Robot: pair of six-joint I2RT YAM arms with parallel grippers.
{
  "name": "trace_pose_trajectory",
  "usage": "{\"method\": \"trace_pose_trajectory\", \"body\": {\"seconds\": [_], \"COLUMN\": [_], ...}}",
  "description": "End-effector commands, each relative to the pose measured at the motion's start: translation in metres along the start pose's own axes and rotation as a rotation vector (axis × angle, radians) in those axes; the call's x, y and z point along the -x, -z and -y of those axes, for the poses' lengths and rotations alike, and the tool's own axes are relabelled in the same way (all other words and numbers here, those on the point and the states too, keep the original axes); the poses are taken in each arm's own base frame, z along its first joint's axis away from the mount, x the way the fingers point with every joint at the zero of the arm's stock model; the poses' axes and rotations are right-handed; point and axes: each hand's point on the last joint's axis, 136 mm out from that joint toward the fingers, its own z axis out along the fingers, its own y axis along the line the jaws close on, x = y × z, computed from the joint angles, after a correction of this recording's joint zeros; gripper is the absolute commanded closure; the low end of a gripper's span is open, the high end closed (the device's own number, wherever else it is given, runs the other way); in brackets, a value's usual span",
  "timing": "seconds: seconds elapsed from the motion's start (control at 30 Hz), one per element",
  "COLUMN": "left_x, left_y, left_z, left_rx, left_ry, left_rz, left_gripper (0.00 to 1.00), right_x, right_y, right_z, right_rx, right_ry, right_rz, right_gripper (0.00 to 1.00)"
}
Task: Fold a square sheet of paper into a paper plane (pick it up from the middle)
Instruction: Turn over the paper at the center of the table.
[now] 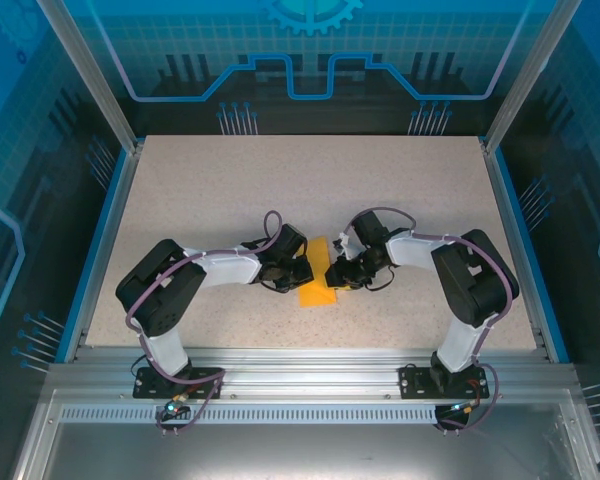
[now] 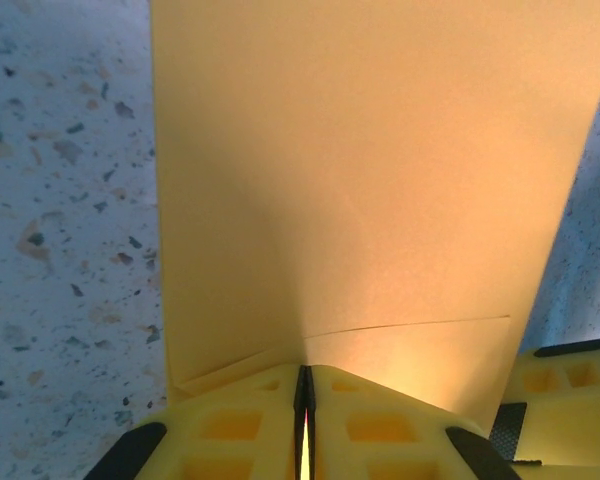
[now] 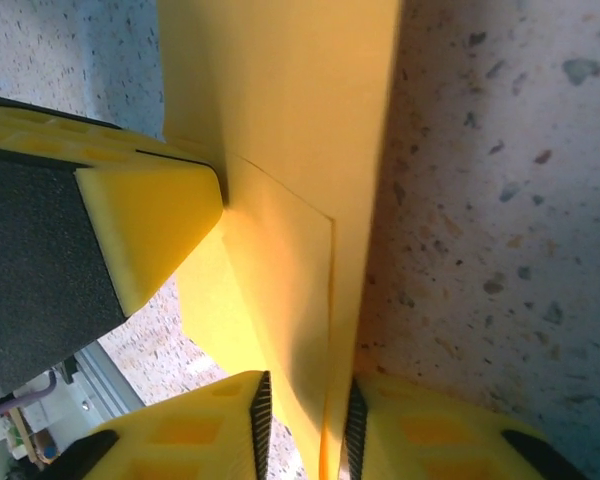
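1. The thin, plain orange-yellow sheet of paper (image 1: 318,292) sits at the middle of the speckled beige table (image 1: 230,200), directly between my 2 grippers. It is no longer a flat square. The right wrist view shows at least 2 layers, with 1 layer's edge lying over another.
2. In the top view its long axis runs from near to far, away from my bases, and part of it stands up off the table.
3. My left gripper (image 2: 303,420) has its 2 yellow fingers nearly shut with a narrow gap, and the paper's lower edge is pinched in the seam between them.
4. My right gripper (image 3: 302,425) is still partly open. Its 2 fingers are apart by much more than the paper's thickness, and the folded strip passes between them.
5. The paper lies to the right of my left gripper and to the left of my right gripper. Both touch it, so neither arm is nearer.
6. I judge that the coming move depends on this facing position. Any pull across the long axis would strain or tear the paper, so the crease must be worked along that axis.
7. The count is 1 sheet, 2 grippers, only the left gripping it, and 1 table.
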Motion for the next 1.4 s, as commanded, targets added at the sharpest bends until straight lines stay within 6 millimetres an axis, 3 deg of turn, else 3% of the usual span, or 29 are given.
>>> {"method": "trace_pose_trajectory", "body": {"seconds": [0.0,0.13,0.3,0.4,0.53,0.73,0.83,0.93,1.07,1.23,1.37], "left_x": [-0.002,0.0,0.005,0.008,0.009,0.006,0.005,0.003,0.002,-0.002,-0.007], "left_y": [0.008,0.019,0.051,0.072,0.098,0.127,0.135,0.142,0.148,0.156,0.168], "left_z": [0.002,0.014,0.024,0.02,0.003,-0.031,-0.047,-0.058,-0.069,-0.08,-0.094], "left_rx": [0.004,-0.062,-0.114,-0.111,-0.07,-0.027,-0.01,-0.004,0.012,0.021,0.038], "left_ry": [-0.012,-0.014,-0.024,-0.023,-0.02,0.009,0.034,0.045,0.048,0.046,0.052], "left_rz": [0.004,0.031,0.103,0.158,0.231,0.329,0.365,0.389,0.406,0.421,0.445], "left_gripper": [0.86,0.84,0.78,0.74,0.69,0.6,0.58,0.55,0.55,0.54,0.53], "right_x": [0.003,0.003,0.0,-0.004,-0.01,-0.028,-0.031,-0.03,-0.026,-0.024,-0.022], "right_y": [0.002,0.011,0.034,0.056,0.102,0.193,0.21,0.193,0.152,0.081,0.015], "right_z": [-0.013,-0.019,-0.027,-0.025,-0.011,0.01,0.008,0.006,0.011,0.006,-0.02], "right_rx": [0.028,0.031,-0.006,-0.099,-0.34,-0.854,-0.998,-1.043,-1.114,-1.13,-1.013], "right_ry": [0.025,0.042,0.069,0.086,0.095,0.104,0.12,0.126,0.116,0.122,0.149], "right_rz": [-0.005,0.014,0.048,0.079,0.151,0.246,0.261,0.225,0.132,-0.027,-0.107], "right_gripper": [0.78,0.88,0.95,0.96,0.96,0.95,0.95,0.94,0.93,0.89,0.84]}}
